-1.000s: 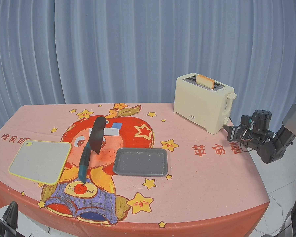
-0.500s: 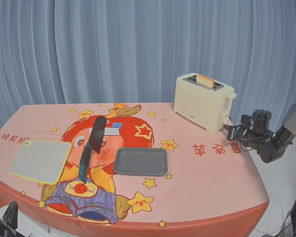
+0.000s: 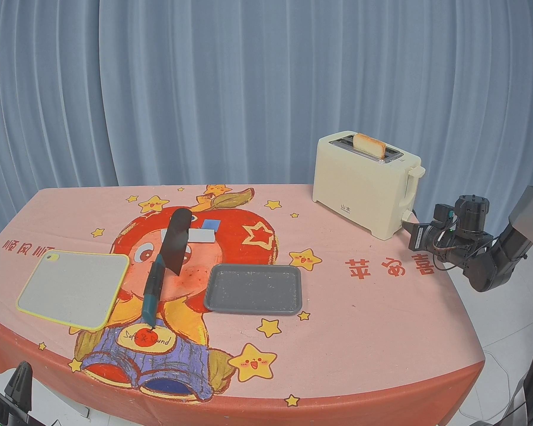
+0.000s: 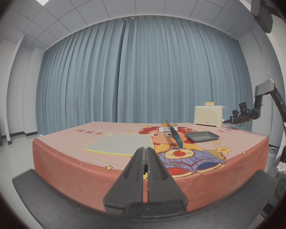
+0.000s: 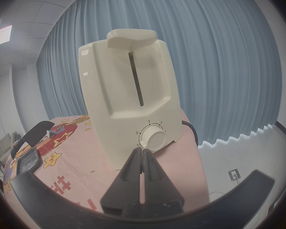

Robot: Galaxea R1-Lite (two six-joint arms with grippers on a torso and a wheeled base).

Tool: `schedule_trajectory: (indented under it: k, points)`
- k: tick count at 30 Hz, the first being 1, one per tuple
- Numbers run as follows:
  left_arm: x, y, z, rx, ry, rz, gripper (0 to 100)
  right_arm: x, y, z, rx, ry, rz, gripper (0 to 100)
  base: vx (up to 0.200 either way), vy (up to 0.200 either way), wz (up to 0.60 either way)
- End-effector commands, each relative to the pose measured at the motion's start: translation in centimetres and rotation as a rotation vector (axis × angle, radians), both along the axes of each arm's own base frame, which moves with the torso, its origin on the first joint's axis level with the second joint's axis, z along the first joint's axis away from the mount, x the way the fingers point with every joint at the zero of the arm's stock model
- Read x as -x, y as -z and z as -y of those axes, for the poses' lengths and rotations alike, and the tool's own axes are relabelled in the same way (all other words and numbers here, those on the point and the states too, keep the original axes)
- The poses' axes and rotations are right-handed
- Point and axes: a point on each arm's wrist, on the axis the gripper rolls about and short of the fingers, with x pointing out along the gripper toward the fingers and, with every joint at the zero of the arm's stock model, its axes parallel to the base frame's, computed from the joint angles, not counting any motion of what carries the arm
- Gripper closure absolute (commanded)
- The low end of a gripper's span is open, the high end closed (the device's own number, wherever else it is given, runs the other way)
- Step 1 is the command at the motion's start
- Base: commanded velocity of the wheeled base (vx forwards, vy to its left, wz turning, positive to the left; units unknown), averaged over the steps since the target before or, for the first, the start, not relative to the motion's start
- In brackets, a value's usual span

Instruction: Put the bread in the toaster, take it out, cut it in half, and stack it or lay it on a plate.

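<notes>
A cream toaster [image 3: 364, 184] is seen at the far right of a table [image 3: 367, 338] that is covered with a pink cartoon-printed cloth. A browned slice of bread [image 3: 369, 145] is held upright in the toaster's slot, with its top edge raised above the rim. On the toaster's right end face, the lever [image 5: 132, 38] is seen at the top of its track, and a round dial [image 5: 153, 136] is set below it.

The right gripper [image 5: 142, 152] is held level just beside that end face, at the table's right edge. Its fingers are pressed together with nothing between them. The tips are placed right at the lower edge of the dial, though contact cannot be judged.

The left gripper [image 4: 146, 150] is held low in front of the table's near left edge, with its fingers likewise closed together and empty.

A grey cutting board [image 3: 71, 288] with a yellow-green rim is laid flat at the near left. Just to its right a knife [image 3: 163, 261] is placed, with its teal handle nearer and its dark blade propped on a small white block [image 3: 198, 236]. A dark grey rectangular plate [image 3: 253, 290] is laid flat to the right of the knife, well apart from the toaster. A blue-grey curtain [image 3: 219, 78] is hung behind the table.
</notes>
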Motion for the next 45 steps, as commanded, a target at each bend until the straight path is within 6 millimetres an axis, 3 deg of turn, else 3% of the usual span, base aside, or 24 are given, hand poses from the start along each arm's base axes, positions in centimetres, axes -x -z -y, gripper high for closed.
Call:
schedule_trajectory:
  k: [1, 12, 24, 28, 34, 41, 45]
  points:
    - [-0.1, 0.5, 0.0, 0.0, -0.001, -0.018, 100, 0.0, -0.2, 0.0, -0.001, -0.002, 0.006, 100, 0.0, 0.0, 0.0]
    - [-0.1, 0.5, 0.0, -0.001, -0.001, -0.018, 100, 0.0, -0.2, -0.3, -0.002, 0.006, 0.069, 100, 0.0, 0.0, 0.0]
    - [-0.1, 0.5, 0.0, 0.0, -0.001, -0.02, 100, 2.8, -1.4, -1.8, -0.001, -0.042, 0.044, 100, 0.0, 0.0, 0.0]
    - [-0.1, 0.5, 0.0, 0.0, -0.001, -0.018, 100, 2.6, -3.0, -0.6, -0.005, -0.011, 0.095, 100, 0.0, 0.0, 0.0]
    - [-0.1, 0.5, 0.0, 0.0, -0.001, -0.02, 100, 3.2, -7.5, 1.5, -0.018, 0.037, 0.226, 100, 0.0, 0.0, 0.0]
    - [-0.1, 0.5, 0.0, 0.0, -0.001, -0.018, 100, 3.9, -11.6, 1.6, -0.05, 0.043, 0.361, 100, 0.0, 0.0, 0.0]
    - [-0.1, 0.5, 0.0, 0.0, -0.001, -0.018, 100, 3.7, -12.5, 1.5, -0.073, 0.039, 0.394, 100, 0.0, 0.0, 0.0]
